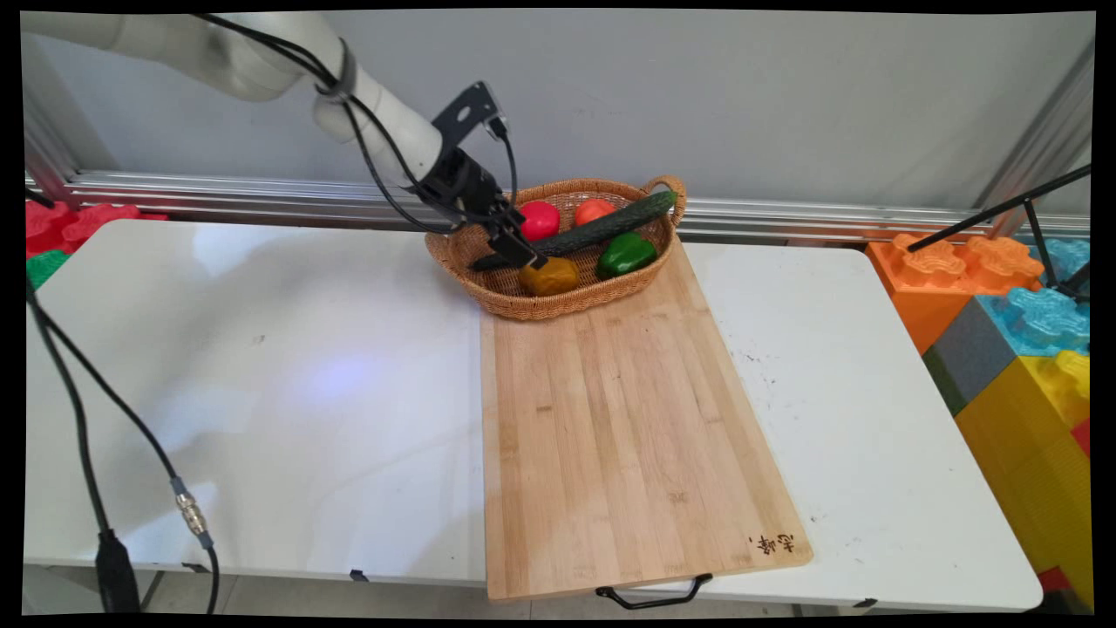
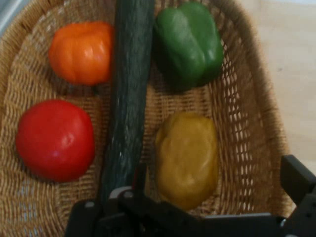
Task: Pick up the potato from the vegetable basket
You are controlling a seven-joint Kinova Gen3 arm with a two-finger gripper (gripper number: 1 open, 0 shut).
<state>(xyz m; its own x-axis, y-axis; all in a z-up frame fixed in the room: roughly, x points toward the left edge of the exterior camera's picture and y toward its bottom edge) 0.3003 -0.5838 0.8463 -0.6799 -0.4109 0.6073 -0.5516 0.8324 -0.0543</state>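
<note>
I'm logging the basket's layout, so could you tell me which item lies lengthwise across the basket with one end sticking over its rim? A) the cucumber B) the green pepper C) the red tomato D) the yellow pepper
A: the cucumber stretches across the basket, its far end poking over the rim by the handle, while the yellow pepper, green pepper and red tomato sit inside.

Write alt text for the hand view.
The gripper hangs open over a wicker basket, nearest a yellow pepper. A dark cucumber divides it and a green pepper from two tomatoes.
</note>
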